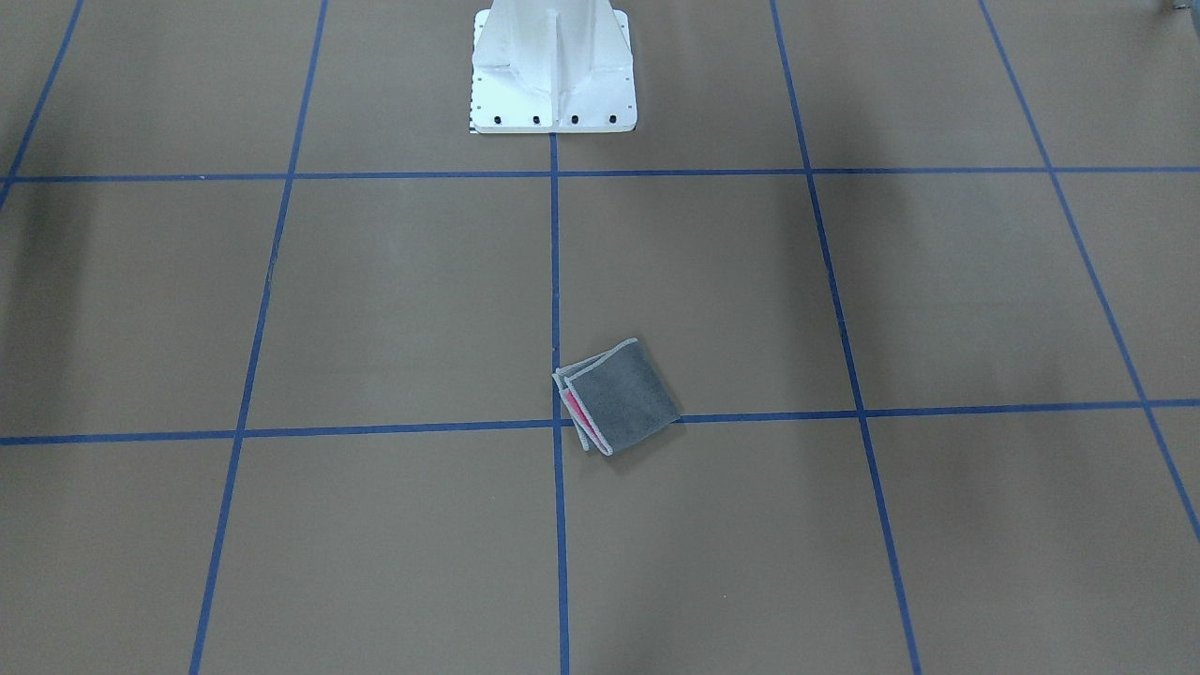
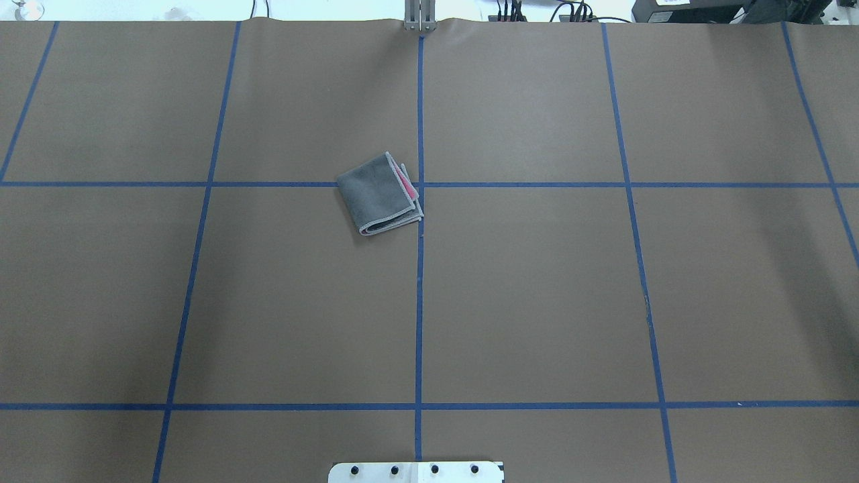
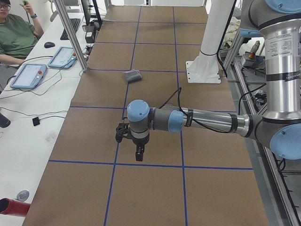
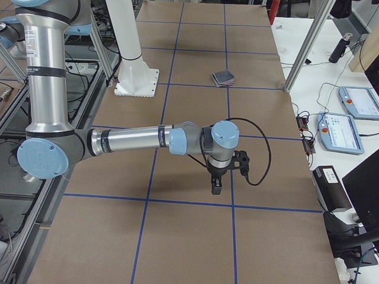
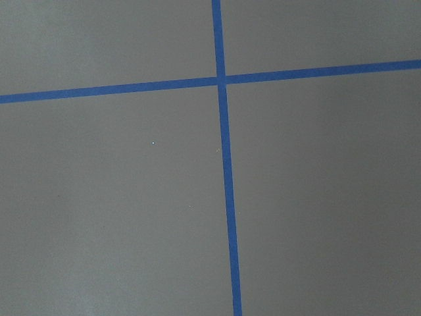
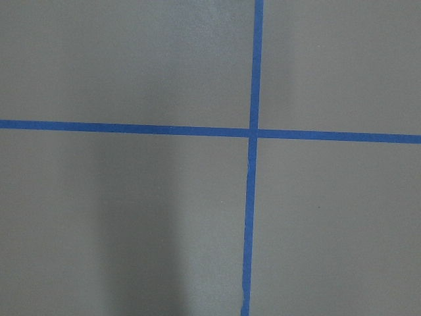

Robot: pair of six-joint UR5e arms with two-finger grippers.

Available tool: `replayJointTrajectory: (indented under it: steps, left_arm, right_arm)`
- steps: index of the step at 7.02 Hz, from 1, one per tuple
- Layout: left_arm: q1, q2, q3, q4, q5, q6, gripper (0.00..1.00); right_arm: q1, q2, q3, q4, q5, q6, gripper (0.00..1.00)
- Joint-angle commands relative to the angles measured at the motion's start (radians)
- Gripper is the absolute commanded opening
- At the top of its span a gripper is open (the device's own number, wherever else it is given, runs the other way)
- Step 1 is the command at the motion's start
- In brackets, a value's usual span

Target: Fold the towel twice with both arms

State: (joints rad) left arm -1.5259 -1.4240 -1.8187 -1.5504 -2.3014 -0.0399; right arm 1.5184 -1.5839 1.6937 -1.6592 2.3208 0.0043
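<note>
The towel (image 2: pixel 379 193) lies folded into a small thick square near the table's middle, dark grey face up, with a strip of pink showing between the layers at one edge (image 1: pixel 574 409). It lies just beside a blue tape crossing. It also shows far off in both side views (image 3: pixel 133 76) (image 4: pixel 224 77). Both arms are away from it, stretched over the table's ends. The left gripper (image 3: pixel 139 154) and the right gripper (image 4: pixel 217 188) point down above the brown surface, and I cannot tell whether they are open or shut. Both wrist views show only bare table and tape.
The white pedestal base (image 1: pixel 553 84) stands at the robot's side of the table. A side bench carries tablets (image 3: pixel 28 75) and cables, with a seated person (image 3: pixel 16 35) behind it. The same tablets (image 4: pixel 349 124) show from the other end. Blue tape lines (image 2: pixel 419 302) grid the brown table.
</note>
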Motion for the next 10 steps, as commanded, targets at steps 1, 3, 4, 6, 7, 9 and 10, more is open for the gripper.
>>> replayJointTrajectory:
  steps: [1,3,4,6,7,9,10]
  left_arm:
    - [-0.011,-0.003,0.001,0.001,-0.001,0.000,1.00]
    - [-0.011,-0.001,0.002,0.001,-0.001,0.000,1.00]
    - [-0.010,-0.001,0.018,0.000,-0.001,0.000,1.00]
    - [-0.011,-0.006,0.050,-0.007,-0.001,0.000,1.00]
    - [-0.011,-0.001,0.052,-0.007,-0.001,0.000,1.00]
    - [-0.011,-0.004,0.052,-0.007,-0.004,0.000,1.00]
    - [-0.011,-0.009,0.050,-0.007,-0.006,0.000,1.00]
  right_arm:
    - [0.014,-0.021,-0.046,0.006,0.002,-0.076,1.00]
    - [0.023,-0.022,-0.040,0.007,0.035,-0.075,1.00]
    - [0.023,-0.024,-0.043,0.007,0.035,-0.075,1.00]
    - [0.023,-0.022,-0.039,0.007,0.035,-0.075,1.00]
    - [0.023,-0.022,-0.038,0.007,0.035,-0.073,1.00]
    - [0.028,-0.022,-0.037,0.007,0.035,-0.070,1.00]
    - [0.028,-0.021,-0.037,0.009,0.034,-0.070,1.00]
